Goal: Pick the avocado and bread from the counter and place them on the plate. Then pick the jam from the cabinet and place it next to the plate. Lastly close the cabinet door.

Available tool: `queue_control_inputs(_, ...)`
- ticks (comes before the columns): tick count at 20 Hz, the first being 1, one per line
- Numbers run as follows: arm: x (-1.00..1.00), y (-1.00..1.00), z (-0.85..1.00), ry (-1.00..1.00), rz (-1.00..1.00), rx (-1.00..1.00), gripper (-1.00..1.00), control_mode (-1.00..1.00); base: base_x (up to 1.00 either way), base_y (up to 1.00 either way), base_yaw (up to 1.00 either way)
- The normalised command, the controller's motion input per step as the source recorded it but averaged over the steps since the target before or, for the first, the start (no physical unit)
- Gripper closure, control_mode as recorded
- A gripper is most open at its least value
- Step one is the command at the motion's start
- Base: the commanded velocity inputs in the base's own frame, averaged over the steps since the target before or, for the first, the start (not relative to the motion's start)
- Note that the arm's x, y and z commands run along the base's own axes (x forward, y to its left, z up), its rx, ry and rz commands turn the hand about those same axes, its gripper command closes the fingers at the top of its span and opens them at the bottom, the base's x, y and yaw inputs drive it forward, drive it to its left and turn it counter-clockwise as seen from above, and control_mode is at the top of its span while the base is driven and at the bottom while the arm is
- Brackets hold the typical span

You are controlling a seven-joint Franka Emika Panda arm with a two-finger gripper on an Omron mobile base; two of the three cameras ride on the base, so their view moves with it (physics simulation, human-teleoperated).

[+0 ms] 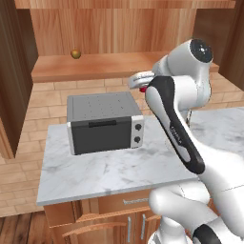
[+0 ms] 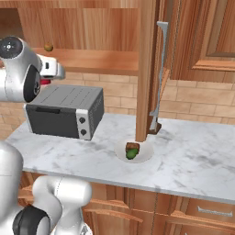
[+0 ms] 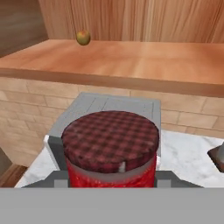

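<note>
1. While the arm reaches over the toaster oven (image 1: 105, 122), we see our gripper (image 3: 111, 186) clamped on the jam (image 3: 110, 148), lifted above the counter (image 2: 193, 156)
2. Avocado (image 2: 131, 154) and bread (image 2: 132, 147) sit on the plate (image 2: 144, 157), right of the oven

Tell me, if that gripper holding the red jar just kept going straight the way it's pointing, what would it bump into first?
Probably the grey toaster oven. In the hand view, the gripper holds the jam and the oven's top lies directly beyond it, with the brick wall behind. Depth is unclear, so it might pass just over the oven.
</note>
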Motion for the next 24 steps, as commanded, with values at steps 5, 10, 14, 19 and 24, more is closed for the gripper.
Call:
queue_control_inputs(5,-0.77,-0.35,0.0,-0.01,0.0,0.0,1.0,-1.0,0.0,0.0,0.0)
queue_control_inputs(10,-0.72,-0.29,0.0,-0.01,0.0,0.0,1.0,-1.0,0.0,0.0,0.0)
queue_control_inputs(14,-0.68,-0.21,0.0,-0.03,0.0,0.0,1.0,-1.0,0.0,0.0,0.0)
queue_control_inputs(19,-0.66,-0.2,0.0,-0.03,0.0,0.0,1.0,-1.0,0.0,0.0,0.0)
queue_control_inputs(24,-0.68,-0.22,0.0,-0.05,0.0,0.0,1.0,-1.0,0.0,0.0,0.0)
